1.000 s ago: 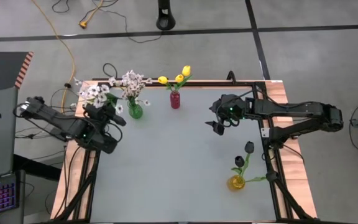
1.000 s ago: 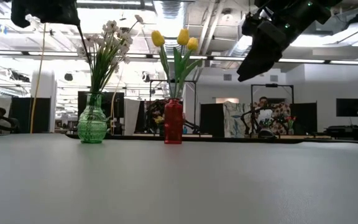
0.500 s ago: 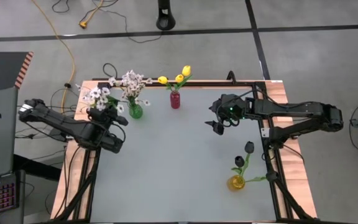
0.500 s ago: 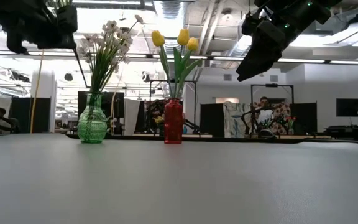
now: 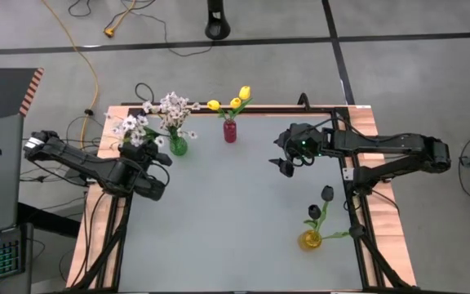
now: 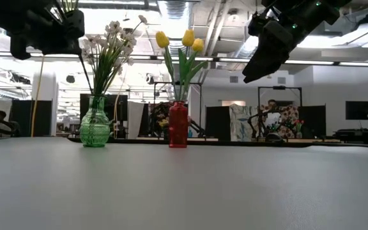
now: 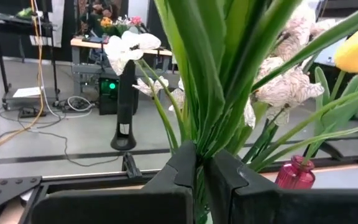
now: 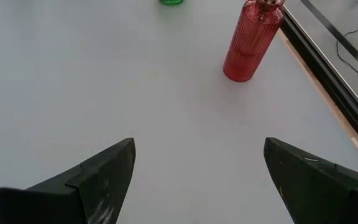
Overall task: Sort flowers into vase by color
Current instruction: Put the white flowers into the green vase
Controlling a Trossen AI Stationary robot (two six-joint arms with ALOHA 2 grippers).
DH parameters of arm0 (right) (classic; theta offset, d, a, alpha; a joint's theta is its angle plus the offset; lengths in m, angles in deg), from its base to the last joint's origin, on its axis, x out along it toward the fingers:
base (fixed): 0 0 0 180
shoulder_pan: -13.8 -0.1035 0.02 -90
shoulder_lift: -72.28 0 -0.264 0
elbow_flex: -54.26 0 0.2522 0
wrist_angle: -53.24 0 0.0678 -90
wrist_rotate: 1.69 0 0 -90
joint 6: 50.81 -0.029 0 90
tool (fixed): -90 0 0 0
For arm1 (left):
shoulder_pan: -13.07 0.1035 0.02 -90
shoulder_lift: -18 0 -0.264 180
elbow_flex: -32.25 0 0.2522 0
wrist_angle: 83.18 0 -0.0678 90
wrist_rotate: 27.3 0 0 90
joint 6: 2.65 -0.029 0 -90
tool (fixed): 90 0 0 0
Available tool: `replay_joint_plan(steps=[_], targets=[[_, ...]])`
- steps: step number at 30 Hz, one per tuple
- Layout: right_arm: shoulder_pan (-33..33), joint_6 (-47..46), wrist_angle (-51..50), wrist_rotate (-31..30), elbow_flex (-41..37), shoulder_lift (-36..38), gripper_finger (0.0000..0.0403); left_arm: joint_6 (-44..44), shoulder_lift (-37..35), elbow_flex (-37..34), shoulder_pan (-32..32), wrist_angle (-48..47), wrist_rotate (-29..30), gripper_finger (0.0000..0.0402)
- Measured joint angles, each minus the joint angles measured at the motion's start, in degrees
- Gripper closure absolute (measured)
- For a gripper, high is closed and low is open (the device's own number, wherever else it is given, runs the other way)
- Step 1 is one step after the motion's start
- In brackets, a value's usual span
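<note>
High view has the left gripper [image 5: 139, 151] just beside the green vase [image 5: 178, 145], toward the table's [image 5: 235, 212] left edge, its jaws pressed together on the stems of a white blossom spray [image 5: 130, 125]. More white sprays [image 5: 172, 109] already stand in that green vase. Close beside the green vase sits the red vase [image 5: 230, 131] holding yellow tulips [image 5: 233, 101]. Well apart from the green vase, near the opposite right edge, the yellow vase [image 5: 309, 239] holds dark tulips [image 5: 321, 201]. The right gripper [image 5: 285, 166] hangs above bare tabletop beyond the red vase, jaws spread wide and holding nothing.
</note>
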Motion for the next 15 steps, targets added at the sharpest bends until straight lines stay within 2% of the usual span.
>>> replay_joint_plan(steps=[8, 15], targets=[[0.00, 0.00, 0.01, 0.00, 0.00, 0.00, 0.0020, -7.32, 0.00, 0.00, 0.06, 5.19, -1.18, 0.0401], [0.01, -0.02, 0.01, 0.00, 0.00, 0.00, 0.0020, -11.86, 0.00, 0.00, 3.51, 7.87, -6.57, 0.0401]])
